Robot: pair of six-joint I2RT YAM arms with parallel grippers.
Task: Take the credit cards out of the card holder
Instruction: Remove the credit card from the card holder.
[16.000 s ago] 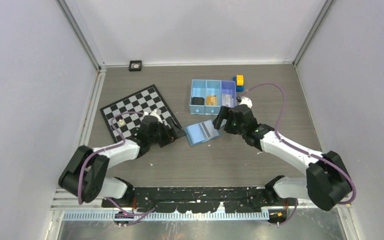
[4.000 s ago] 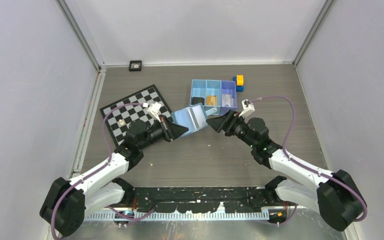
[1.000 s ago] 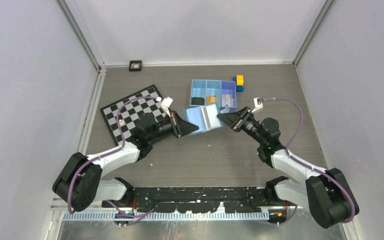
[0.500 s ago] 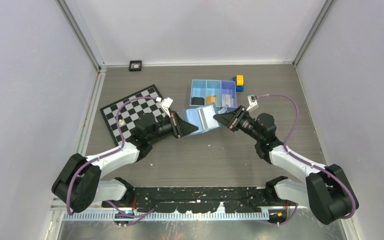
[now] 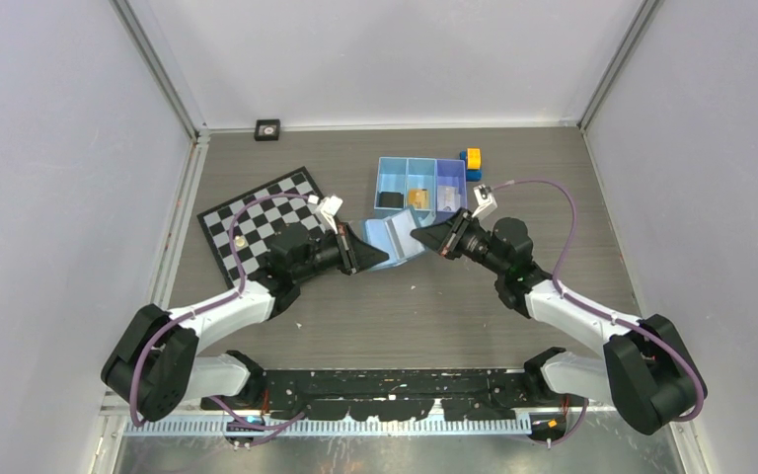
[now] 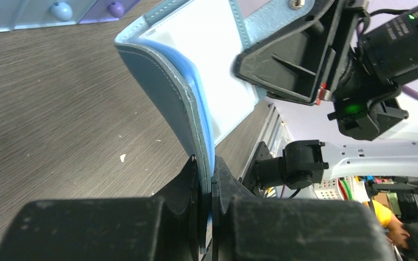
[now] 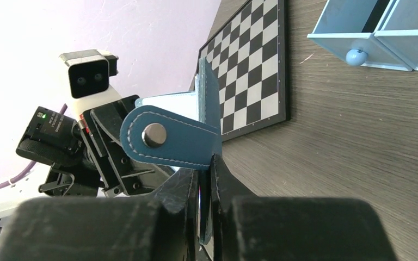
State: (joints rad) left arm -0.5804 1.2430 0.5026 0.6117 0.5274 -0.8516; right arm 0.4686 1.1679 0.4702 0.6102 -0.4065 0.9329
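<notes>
card holder (image 6: 163,92), held between both arms: left gripper (image 6: 207,166) jaws clamped on one leaf, right gripper (image 7: 204,174) jaws clamped on the other. advice: part the leaves slowly and keep the inside exposed.

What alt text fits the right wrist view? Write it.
The right gripper pinches the blue card holder upright, snap strap facing the camera. Behind it the left gripper holds the other flap; a chessboard and tray lie beyond.

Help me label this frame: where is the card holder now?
In the top view the card holder is mid-table, gripped between the left gripper and the right gripper, just in front of the blue tray, right of the chessboard.
</notes>
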